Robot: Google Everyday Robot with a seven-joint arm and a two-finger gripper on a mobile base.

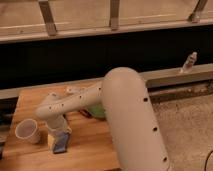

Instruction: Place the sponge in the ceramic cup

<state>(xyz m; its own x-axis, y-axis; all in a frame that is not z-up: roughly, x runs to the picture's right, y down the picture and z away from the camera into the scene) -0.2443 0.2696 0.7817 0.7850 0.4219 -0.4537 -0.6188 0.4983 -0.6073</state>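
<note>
Your hand (56, 136) is clamped on the small flat blue-grey sponge (62, 143), low on the wooden counter (86, 150) just beside the small white ceramic cup (27, 131); looks like the grasp step, so next you need a lift clear of the rim and a carry over the cup's mouth.

The claw (58, 135) at the sponge (61, 144) — half hidden behind the arm (125, 115).

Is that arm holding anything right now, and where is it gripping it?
The gripper appears shut on the upper end of the sponge, beside the cup.
</note>
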